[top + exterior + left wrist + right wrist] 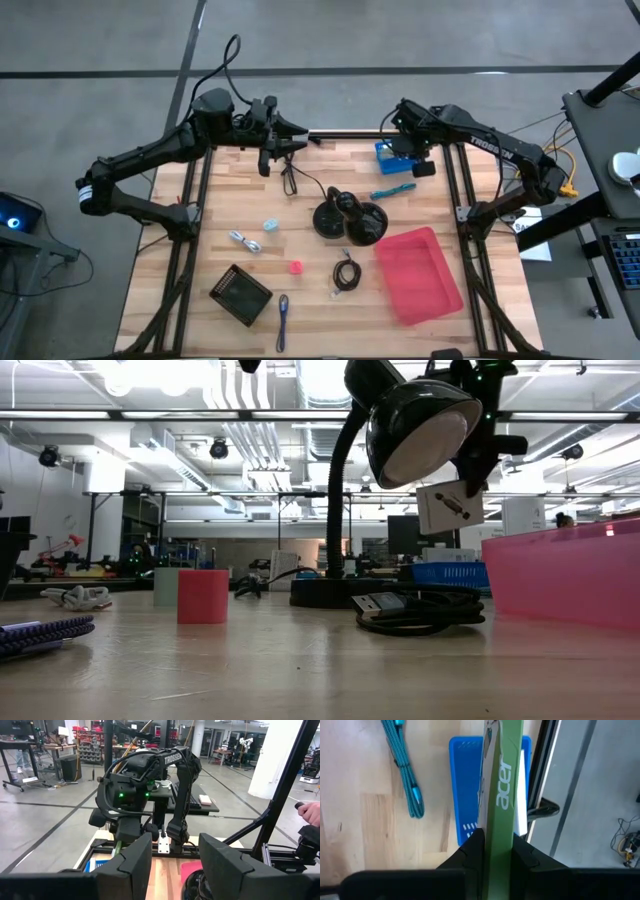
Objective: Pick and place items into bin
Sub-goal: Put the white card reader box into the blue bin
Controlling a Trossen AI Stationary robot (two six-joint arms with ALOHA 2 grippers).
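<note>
Up at the far right corner of the wooden desk [200,270], the right tool [496,840] is clenched on a flat green-and-white packet [502,780] (the green edge reads "acer"), holding it above a shallow blue tray [465,795]. Just beside that tray lies a teal braided cable [405,770]. Nearer, a red plastic bin [420,275] sits on the desk's right side, well apart from the packet. A black gooseneck lamp [350,218] stands mid-desk. Over the far left edge hangs the left tool [175,862], fingers parted, grasping nothing.
</note>
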